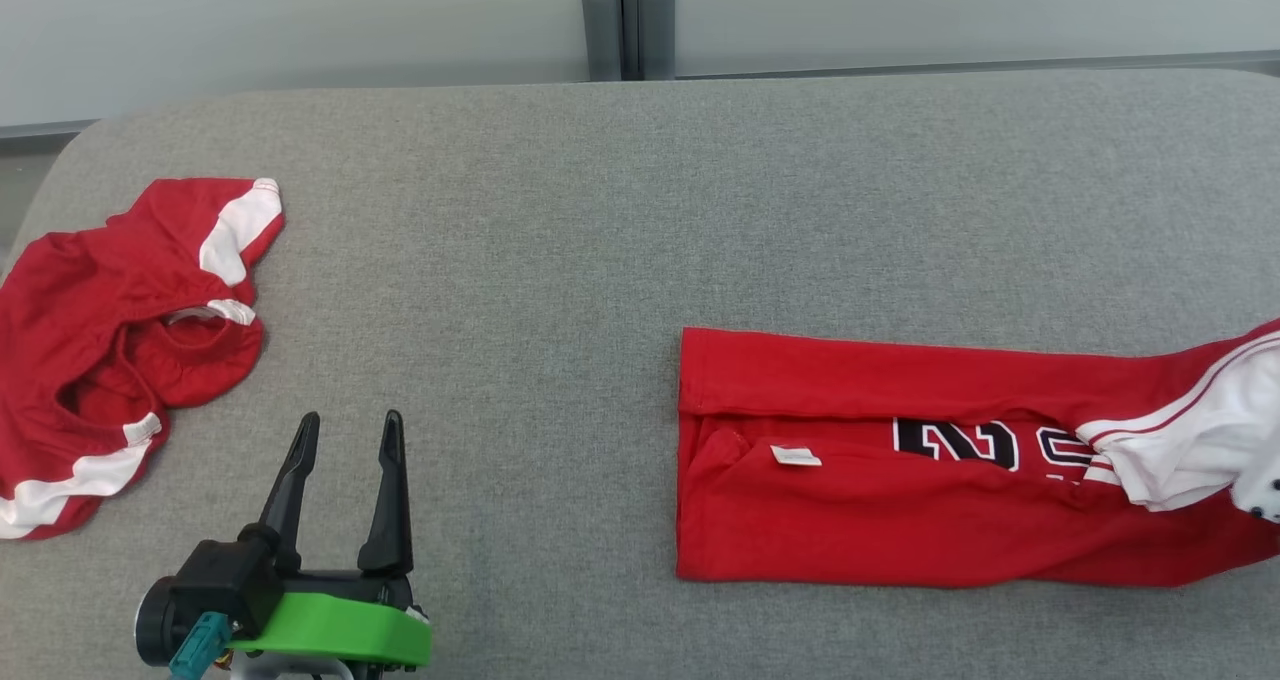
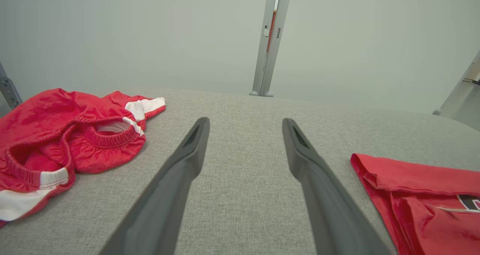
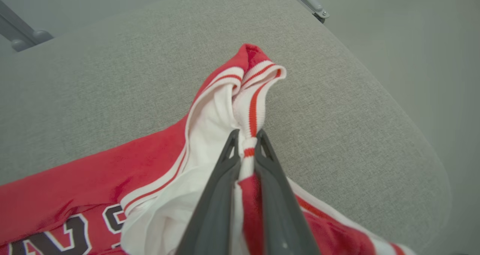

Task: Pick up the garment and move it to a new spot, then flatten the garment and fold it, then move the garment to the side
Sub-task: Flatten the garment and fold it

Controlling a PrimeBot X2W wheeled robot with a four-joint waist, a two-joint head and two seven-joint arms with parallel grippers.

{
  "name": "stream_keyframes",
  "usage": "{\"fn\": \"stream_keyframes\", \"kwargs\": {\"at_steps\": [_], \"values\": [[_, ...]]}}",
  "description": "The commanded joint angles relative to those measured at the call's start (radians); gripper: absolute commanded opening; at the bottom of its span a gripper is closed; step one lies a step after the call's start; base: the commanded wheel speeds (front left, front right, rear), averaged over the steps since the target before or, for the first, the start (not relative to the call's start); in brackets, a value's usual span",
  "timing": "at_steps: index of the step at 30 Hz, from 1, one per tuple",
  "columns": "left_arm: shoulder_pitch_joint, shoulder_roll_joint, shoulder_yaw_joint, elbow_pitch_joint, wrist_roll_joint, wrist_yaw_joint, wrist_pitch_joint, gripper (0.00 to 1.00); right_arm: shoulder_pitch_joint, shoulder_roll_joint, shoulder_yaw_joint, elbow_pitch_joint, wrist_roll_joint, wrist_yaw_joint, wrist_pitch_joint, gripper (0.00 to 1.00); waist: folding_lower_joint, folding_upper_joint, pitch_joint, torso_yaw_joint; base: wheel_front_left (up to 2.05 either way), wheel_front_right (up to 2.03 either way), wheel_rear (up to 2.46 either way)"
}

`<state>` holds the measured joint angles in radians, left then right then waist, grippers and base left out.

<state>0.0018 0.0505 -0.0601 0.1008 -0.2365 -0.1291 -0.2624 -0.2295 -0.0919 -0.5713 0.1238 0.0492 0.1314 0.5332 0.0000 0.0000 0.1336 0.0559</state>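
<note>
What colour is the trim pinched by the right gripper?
White trim with red stripes on the red jersey; best in right wrist view.

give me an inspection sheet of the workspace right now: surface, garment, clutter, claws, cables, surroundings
surface: grey fabric-covered tabletop, rounded corners, no stains seen
job's things: red jersey at the right, folded lengthwise, black number showing, one end lifted
clutter: red shorts with white stripes, crumpled at the left edge, apart from the jersey
grippers: left claw open over bare tabletop, holding nothing; right claw shut on the jersey's white-and-red striped trim
cables: teal plug at the left wrist; otherwise nothing seen
surroundings: pale wall, grey post behind the far edge
</note>
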Motion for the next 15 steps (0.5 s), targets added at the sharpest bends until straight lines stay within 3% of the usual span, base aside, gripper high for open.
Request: {"fn": "stream_keyframes", "kwargs": {"at_steps": [1,8,15], "values": [[-0.013,0.006,0.005,0.001,-0.003,-0.002,-0.003,1.00,0.017,0.008,0.044,-0.018,0.003,-0.001,0.008,0.00,0.0000,0.0000,-0.004,-0.003,0.00,0.00,0.00],[-0.017,0.009,-0.006,0.007,-0.005,-0.002,-0.003,1.00,0.061,0.035,0.366,-0.063,0.088,-0.001,0.016,0.00,0.0000,0.0000,-0.015,0.005,0.00,0.00,0.00],[-0.021,0.011,-0.011,0.008,-0.004,-0.002,-0.003,1.00,0.021,0.039,0.663,0.000,0.184,-0.001,-0.007,0.00,0.0000,0.0000,-0.014,0.017,0.00,0.00,0.00]]}}
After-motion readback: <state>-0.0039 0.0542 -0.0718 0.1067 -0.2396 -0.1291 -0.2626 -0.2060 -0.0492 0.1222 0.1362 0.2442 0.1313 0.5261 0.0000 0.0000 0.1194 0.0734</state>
